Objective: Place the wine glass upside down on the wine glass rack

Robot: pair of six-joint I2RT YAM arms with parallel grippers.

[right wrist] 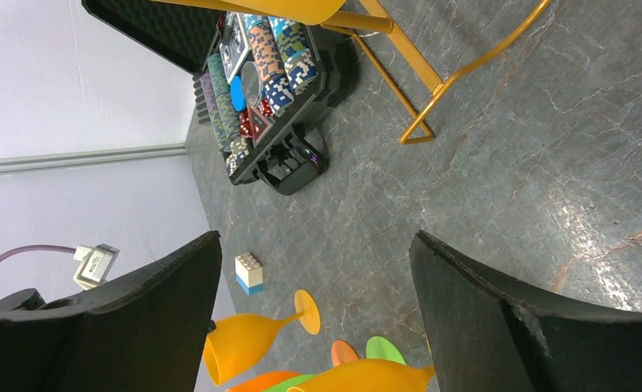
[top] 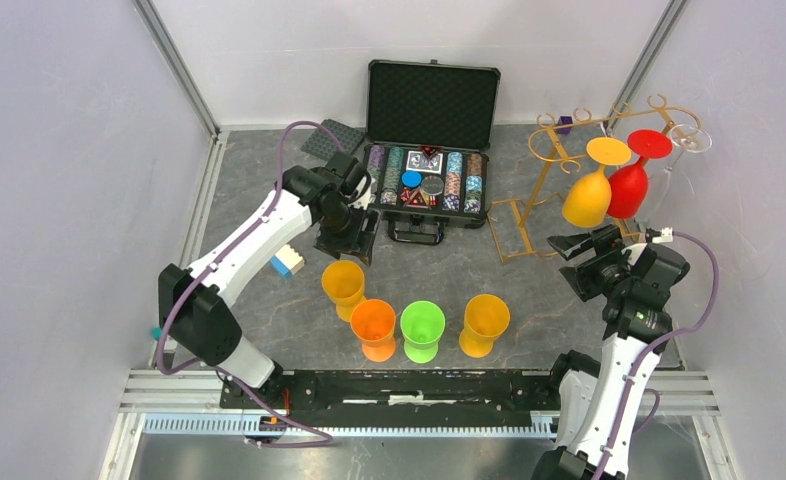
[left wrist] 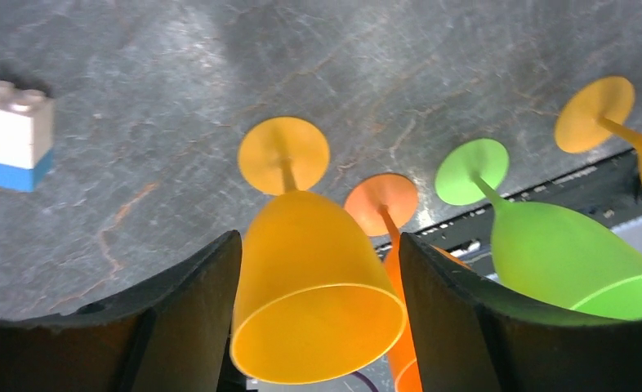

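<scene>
left pincer (left wrist: 318, 245) is open just behind and above the rim of the amber wine glass (left wrist: 314, 278), fingers not yet around the bowl. glass stands upright on the counter (top: 269, 190), foot down, leftmost of a row of 4, with the orange (top: 374, 328), green (top: 421, 330) and yellow (top: 484, 323) glasses beside it along the near edge.

right pincer (right wrist: 316, 241) is released, wide apart, nothing between the fingers. it hangs over bare counter at the right side, near the foot of the wine glass rack (top: 541, 180).

rack stands back right. a yellow glass (top: 589, 195) and a red glass (top: 629, 180) hang from it upside down, side by side. there's a clear shape further right on the rail, too faint to id.

open black case of poker chips (top: 431, 150) sits back centre. white/blue toy brick (top: 288, 261) lies just left of the amber glass.
</scene>
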